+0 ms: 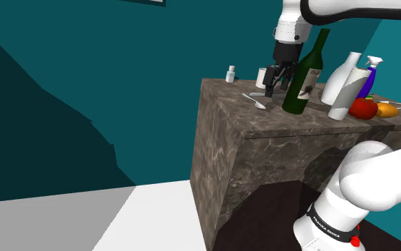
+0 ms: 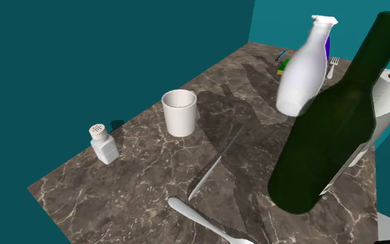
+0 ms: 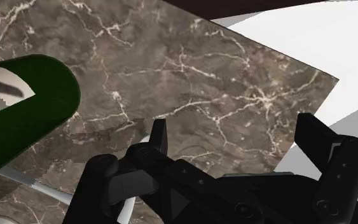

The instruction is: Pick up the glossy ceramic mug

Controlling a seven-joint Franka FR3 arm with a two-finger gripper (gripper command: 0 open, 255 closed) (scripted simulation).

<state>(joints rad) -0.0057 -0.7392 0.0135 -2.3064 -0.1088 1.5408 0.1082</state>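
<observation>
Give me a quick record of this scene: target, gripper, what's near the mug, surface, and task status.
target: white mug, upright on the counter
hand: gripper open, empty, just right of the mug in the shoulder view
neighbours: salt shaker, knife, spoon, dark green bottle
surface: brown marbled counter
status: mug not yet grasped

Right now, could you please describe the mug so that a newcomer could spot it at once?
On the marbled countertop, look between the small shaker and the tall white bottle. The mug is the plain white, open-topped cup standing upright; the shaker is smaller and capped, the bottle taller and narrow-necked.
</observation>
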